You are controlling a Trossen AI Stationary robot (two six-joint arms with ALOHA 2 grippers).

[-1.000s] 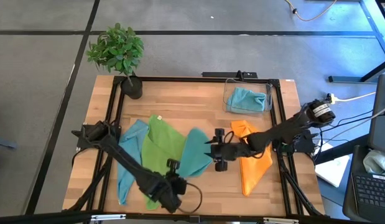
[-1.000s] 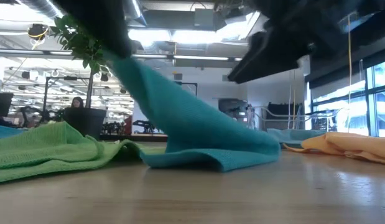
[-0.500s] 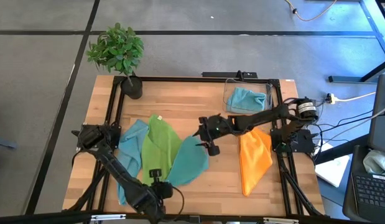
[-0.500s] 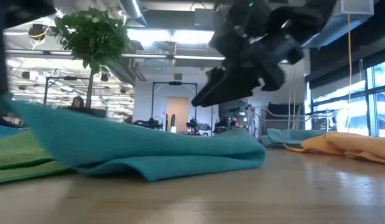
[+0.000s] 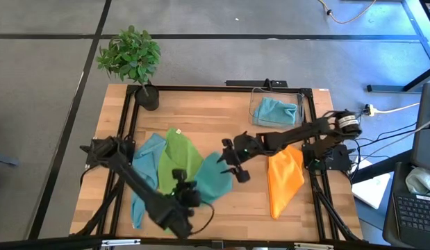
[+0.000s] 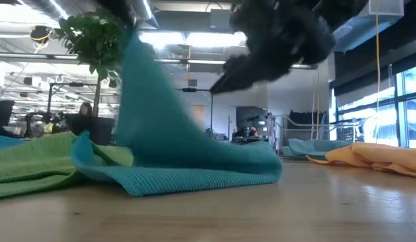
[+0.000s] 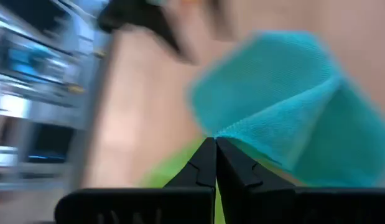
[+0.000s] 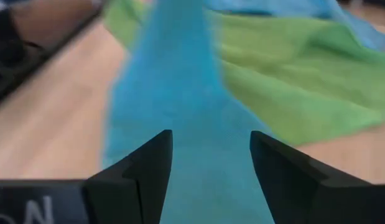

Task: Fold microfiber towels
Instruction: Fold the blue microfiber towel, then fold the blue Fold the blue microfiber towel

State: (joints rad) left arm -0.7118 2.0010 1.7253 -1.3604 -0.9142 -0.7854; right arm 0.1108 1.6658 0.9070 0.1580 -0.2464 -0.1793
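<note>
Left gripper (image 5: 178,196) is pinched tight on a corner of the teal towel (image 5: 213,179) near the desk's front edge, right gripper (image 5: 232,161) hangs open over it, and no towel looks folded yet: green (image 5: 178,161), blue (image 5: 146,167), orange (image 5: 284,177) all wait

Two dark jointed arms with black, wedge-shaped, tapering fingers (image 8: 145,168).

Bright ceiling light; both wrist views motion-blurred.
</note>
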